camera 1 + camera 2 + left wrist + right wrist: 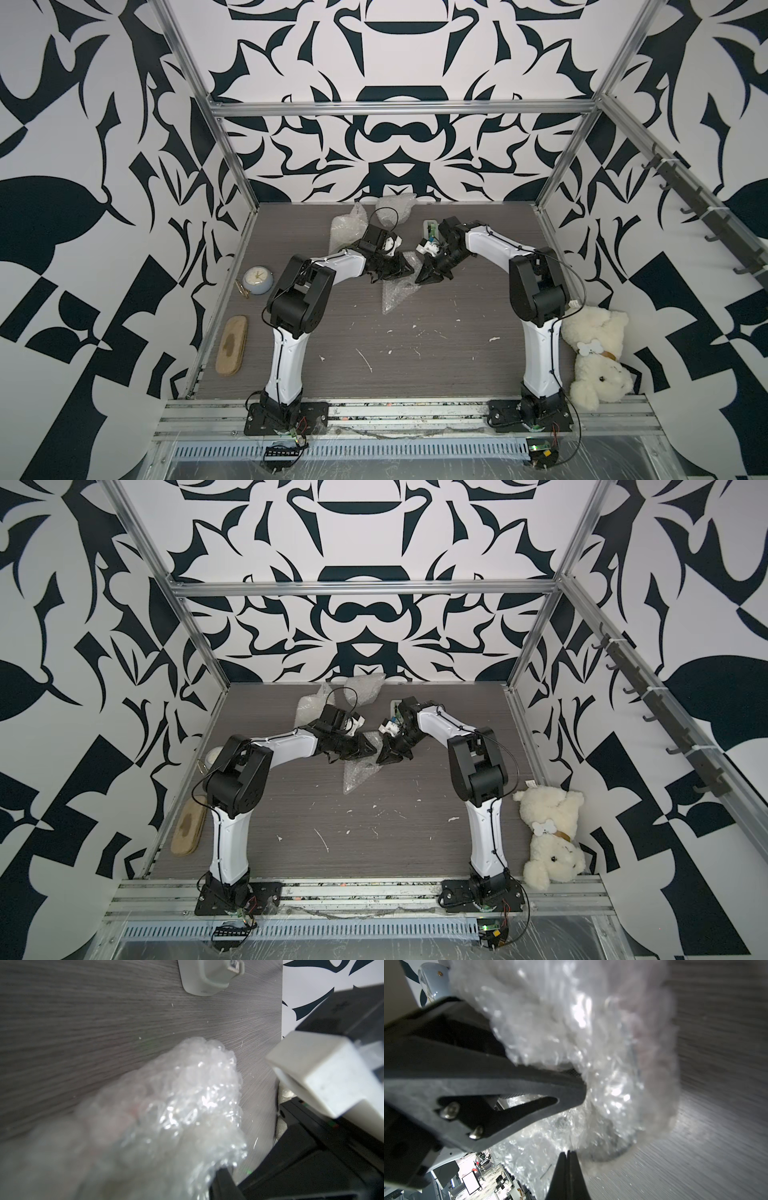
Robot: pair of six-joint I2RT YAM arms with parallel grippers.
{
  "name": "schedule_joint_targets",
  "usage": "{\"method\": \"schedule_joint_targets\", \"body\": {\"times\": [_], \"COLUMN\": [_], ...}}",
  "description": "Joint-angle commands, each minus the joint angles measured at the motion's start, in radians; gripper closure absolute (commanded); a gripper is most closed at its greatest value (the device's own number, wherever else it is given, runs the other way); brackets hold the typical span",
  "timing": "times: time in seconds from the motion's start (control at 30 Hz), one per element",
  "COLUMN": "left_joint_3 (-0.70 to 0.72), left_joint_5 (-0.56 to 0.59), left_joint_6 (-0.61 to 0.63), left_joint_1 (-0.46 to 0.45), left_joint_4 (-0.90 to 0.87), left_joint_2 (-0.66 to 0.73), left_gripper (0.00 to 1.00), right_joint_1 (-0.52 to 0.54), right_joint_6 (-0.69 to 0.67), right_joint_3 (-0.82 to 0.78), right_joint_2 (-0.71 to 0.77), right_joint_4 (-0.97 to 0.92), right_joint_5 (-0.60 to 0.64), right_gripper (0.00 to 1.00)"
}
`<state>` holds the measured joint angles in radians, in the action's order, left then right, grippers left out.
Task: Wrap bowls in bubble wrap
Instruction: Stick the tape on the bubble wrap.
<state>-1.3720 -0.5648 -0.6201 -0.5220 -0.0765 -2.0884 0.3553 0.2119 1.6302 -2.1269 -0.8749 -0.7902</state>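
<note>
My left jaws are clamped narrowly on the crumpled bubble wrap mid-tabletop, my right jaws pressed fully together at its other edge, the tape dispenser half hidden behind my right wrist, two more wrap bundles near the back wall, a clock far left.

Right end effector, tips together, touches crumpled bubble wrap

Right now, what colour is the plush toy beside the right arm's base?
Cream white; the plush toy shows best in a top view.
</note>
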Motion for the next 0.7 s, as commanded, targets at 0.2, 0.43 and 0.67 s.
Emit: {"method": "schedule_joint_targets", "body": {"times": [0.2, 0.43, 0.67], "left_joint_3": [-0.005, -0.044, -0.036], "left_joint_5": [0.052, 0.117, 0.200], "left_joint_6": [0.041, 0.083, 0.129], "left_joint_1": [0.003, -0.007, -0.008], "left_joint_4": [-0.099, -0.190, -0.227], "left_joint_2": [-0.002, 0.126, 0.276], "left_gripper": [0.73, 0.47, 0.35], "right_joint_1": [-0.004, -0.065, -0.110], "right_joint_6": [0.016, 0.030, 0.062], "right_joint_3": [0.016, -0.027, -0.142], "right_joint_2": [0.006, 0.142, 0.272], "right_joint_4": [0.002, 0.038, 0.176], "right_joint_5": [0.002, -0.029, 0.069], "right_gripper": [0.95, 0.92, 0.91]}}
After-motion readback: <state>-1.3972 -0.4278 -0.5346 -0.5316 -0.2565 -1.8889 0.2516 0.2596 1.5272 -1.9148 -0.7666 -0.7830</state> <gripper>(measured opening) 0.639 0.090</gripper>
